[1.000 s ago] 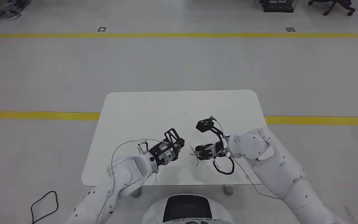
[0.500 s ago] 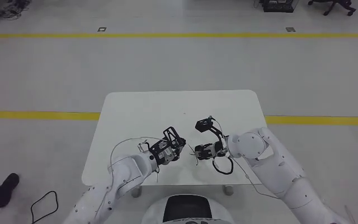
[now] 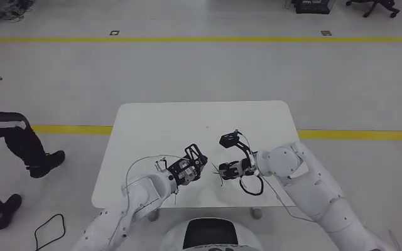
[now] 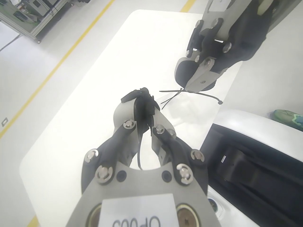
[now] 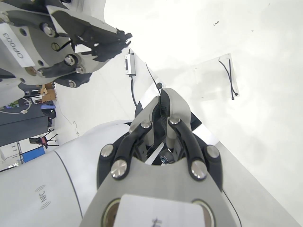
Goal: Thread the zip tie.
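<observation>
Top view: right gripper [image 3: 221, 169] clamps thin black plastic zip tie [image 4: 206, 96], closed left gripper [image 3: 201, 161] at 9 o'clock; apparently aligning, next needs tail fed into head.

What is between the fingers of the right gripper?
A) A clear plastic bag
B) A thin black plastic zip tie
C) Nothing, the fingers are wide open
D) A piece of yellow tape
B: in the right wrist view the right gripper is shut on the thin black plastic zip tie, and the strap of the tie sticks out past the fingertips.
</observation>
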You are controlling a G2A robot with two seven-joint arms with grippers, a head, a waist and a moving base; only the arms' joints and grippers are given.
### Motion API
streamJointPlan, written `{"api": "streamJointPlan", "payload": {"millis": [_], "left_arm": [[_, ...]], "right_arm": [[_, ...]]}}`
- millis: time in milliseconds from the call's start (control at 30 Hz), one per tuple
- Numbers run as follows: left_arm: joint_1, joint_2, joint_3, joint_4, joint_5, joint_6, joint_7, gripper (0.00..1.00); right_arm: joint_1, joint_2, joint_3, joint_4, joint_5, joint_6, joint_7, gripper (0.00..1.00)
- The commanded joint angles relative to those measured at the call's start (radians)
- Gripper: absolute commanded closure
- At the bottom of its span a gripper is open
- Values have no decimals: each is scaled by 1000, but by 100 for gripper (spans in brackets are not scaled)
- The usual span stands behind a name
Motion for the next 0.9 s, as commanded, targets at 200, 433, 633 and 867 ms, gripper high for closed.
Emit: {"api": "streamJointPlan", "payload": {"millis": [200,433,633,867], "left_arm": [[-9,-1,16,4,7,5,-4,100],[-12,0,26,6,11,5,-7,100],[-16,1,34,7,13,5,-8,100],[-19,2,40,7,15,2,-9,100]], "right_arm": [[17,0,-17,10,12,-2,-4,100],[23,3,-26,11,15,-2,-11,100],[25,6,-29,11,14,2,-17,100],[29,8,-34,18,22,2,-24,100]]}}
